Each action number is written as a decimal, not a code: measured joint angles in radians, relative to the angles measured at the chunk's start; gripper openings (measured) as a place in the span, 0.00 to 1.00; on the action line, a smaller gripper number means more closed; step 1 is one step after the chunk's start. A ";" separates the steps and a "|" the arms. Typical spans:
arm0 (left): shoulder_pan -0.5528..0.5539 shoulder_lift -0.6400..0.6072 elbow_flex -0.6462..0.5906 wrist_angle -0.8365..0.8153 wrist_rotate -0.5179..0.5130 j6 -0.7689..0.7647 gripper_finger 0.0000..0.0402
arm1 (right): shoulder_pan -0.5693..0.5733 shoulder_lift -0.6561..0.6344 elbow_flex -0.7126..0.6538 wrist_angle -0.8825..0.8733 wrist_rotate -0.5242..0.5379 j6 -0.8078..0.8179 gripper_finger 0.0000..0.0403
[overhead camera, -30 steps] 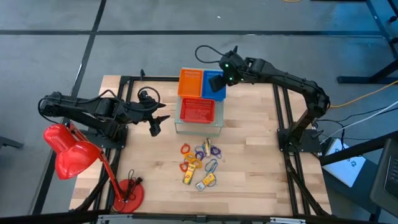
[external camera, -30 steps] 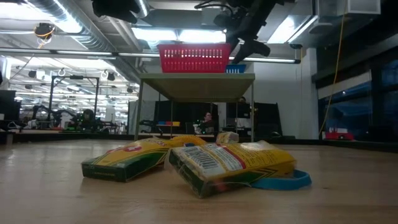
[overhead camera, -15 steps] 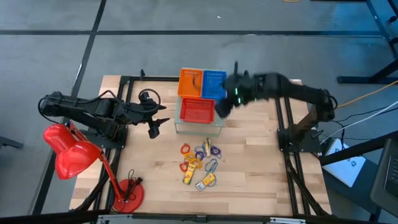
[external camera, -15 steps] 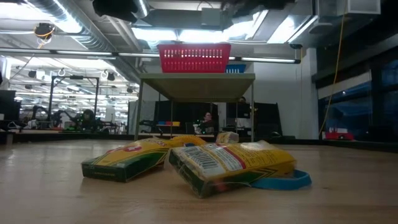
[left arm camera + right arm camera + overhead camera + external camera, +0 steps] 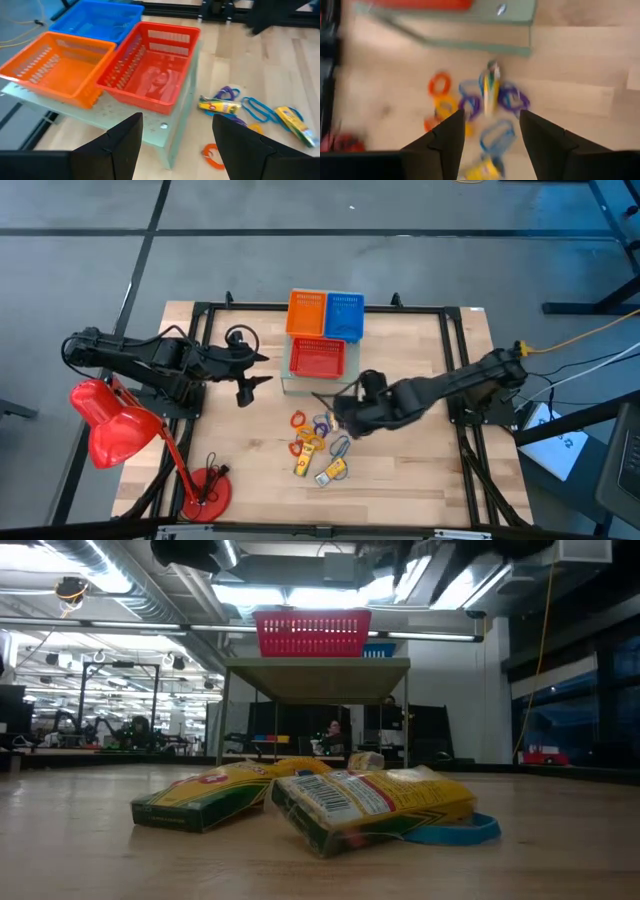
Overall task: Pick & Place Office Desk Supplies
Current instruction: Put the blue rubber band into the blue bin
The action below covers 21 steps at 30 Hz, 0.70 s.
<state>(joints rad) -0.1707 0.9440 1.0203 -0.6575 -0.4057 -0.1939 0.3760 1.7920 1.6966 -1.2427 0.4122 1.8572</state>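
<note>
The desk supplies (image 5: pixel 322 442) lie in a loose pile on the wooden table, near of the baskets: orange, purple, blue and yellow loops plus small yellow oblong packs. The low view shows two packs (image 5: pixel 370 802) lying flat with a blue loop (image 5: pixel 462 830) beside them. My right gripper (image 5: pixel 336 408) hovers open above the pile's far right side; in its wrist view the open right gripper (image 5: pixel 492 145) looks down on the loops and a pack (image 5: pixel 491 89). My left gripper (image 5: pixel 250 375) waits open, left of the baskets; its wrist view shows the left gripper (image 5: pixel 177 150) facing them.
Orange (image 5: pixel 307 313), blue (image 5: pixel 345 315) and red (image 5: pixel 317 357) mesh baskets sit on a raised pale-green stand (image 5: pixel 175 135) at the table's far middle. A red desk lamp (image 5: pixel 115 425) with its round base (image 5: pixel 205 492) stands at the near left corner. Black frame rails border the table.
My right arm has swung from above the blue basket at the far edge down and toward the near edge, and now hovers over the pile of supplies. The supplies and baskets have not moved. My left arm has stayed put.
</note>
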 joint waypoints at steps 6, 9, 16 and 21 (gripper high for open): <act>-0.001 0.000 0.000 0.003 0.069 0.008 0.60 | 0.012 0.153 0.000 0.100 -0.141 0.101 0.50; -0.001 0.000 0.000 0.003 0.089 0.016 0.60 | 0.024 0.228 -0.001 0.160 -0.194 0.150 0.50; -0.001 0.000 0.000 0.003 0.123 0.026 0.60 | 0.066 0.312 -0.001 0.181 -0.249 0.246 0.50; -0.001 0.000 0.000 0.004 0.140 0.043 0.60 | 0.067 0.342 -0.001 0.176 -0.252 0.262 0.50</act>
<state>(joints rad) -0.1715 0.9440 1.0203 -0.6537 -0.2657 -0.1507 0.4433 2.1337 1.6958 -1.0669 0.1600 2.1197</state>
